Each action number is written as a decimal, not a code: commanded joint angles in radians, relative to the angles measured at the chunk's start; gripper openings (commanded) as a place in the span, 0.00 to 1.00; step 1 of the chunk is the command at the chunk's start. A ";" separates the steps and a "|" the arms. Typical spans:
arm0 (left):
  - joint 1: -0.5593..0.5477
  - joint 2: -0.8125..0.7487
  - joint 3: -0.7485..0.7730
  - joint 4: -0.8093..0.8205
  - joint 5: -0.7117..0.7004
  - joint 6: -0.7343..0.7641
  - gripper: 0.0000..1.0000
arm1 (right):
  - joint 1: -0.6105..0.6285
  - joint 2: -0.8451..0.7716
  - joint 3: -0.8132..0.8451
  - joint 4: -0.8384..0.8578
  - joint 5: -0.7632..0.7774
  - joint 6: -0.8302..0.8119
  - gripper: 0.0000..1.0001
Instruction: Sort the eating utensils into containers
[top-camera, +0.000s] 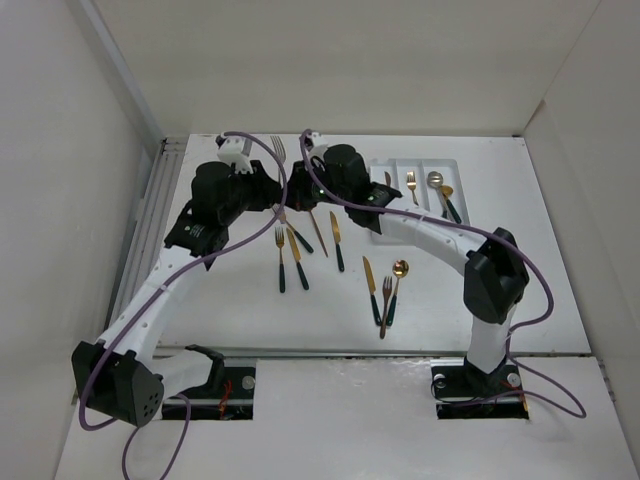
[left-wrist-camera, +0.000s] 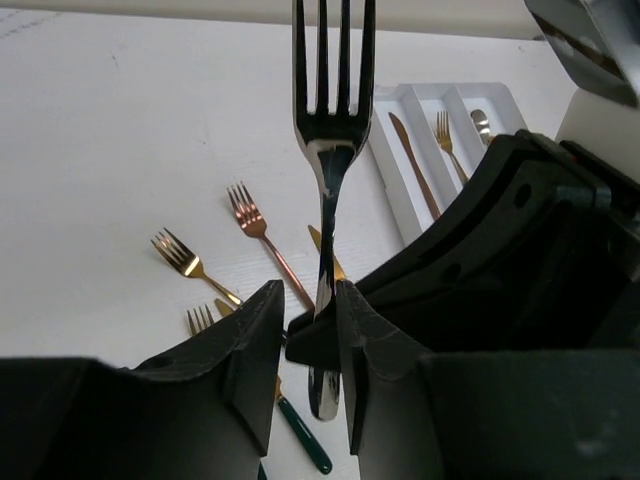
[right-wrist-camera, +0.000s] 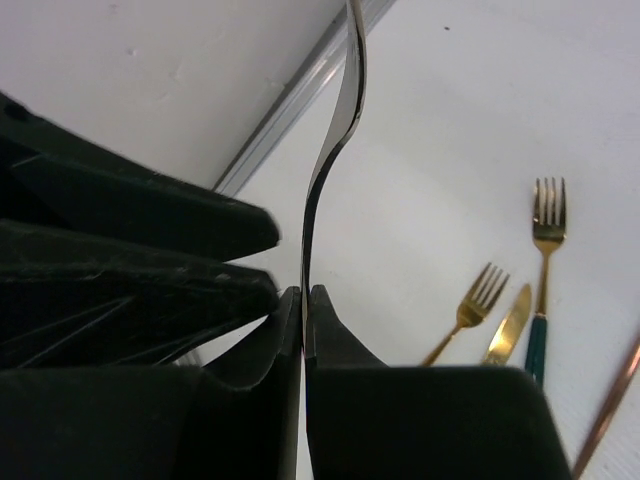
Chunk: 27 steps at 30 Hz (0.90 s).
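Note:
A silver fork (top-camera: 279, 151) is held upright above the table, tines up, between the two arms. My right gripper (right-wrist-camera: 304, 295) is shut on its handle; the fork (right-wrist-camera: 330, 150) rises edge-on from the pinch. In the top view the right gripper (top-camera: 297, 188) meets my left gripper (top-camera: 274, 196). My left gripper (left-wrist-camera: 308, 300) has its jaws apart around the same fork (left-wrist-camera: 328, 150), with the right gripper's fingertips in the gap. The white tray (top-camera: 380, 165) at back right holds a knife (top-camera: 388, 181), a gold fork (top-camera: 411, 187) and two spoons (top-camera: 440, 188).
Several gold and copper utensils with dark handles lie loose mid-table: forks (top-camera: 281, 258), knives (top-camera: 338, 240) and a fork-knife-spoon group (top-camera: 386, 290). Some show under the left wrist (left-wrist-camera: 190, 262) and beside the right wrist (right-wrist-camera: 545, 230). White walls enclose the table.

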 joint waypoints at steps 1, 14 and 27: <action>-0.015 -0.018 -0.028 0.021 0.065 -0.019 0.27 | -0.012 -0.040 -0.010 0.114 0.031 0.019 0.00; 0.003 -0.009 -0.088 0.011 -0.071 0.124 0.71 | -0.432 -0.084 0.047 -0.473 0.235 -0.213 0.00; 0.003 0.094 -0.124 -0.001 -0.116 0.133 0.68 | -0.619 0.201 0.239 -0.813 0.337 -0.391 0.00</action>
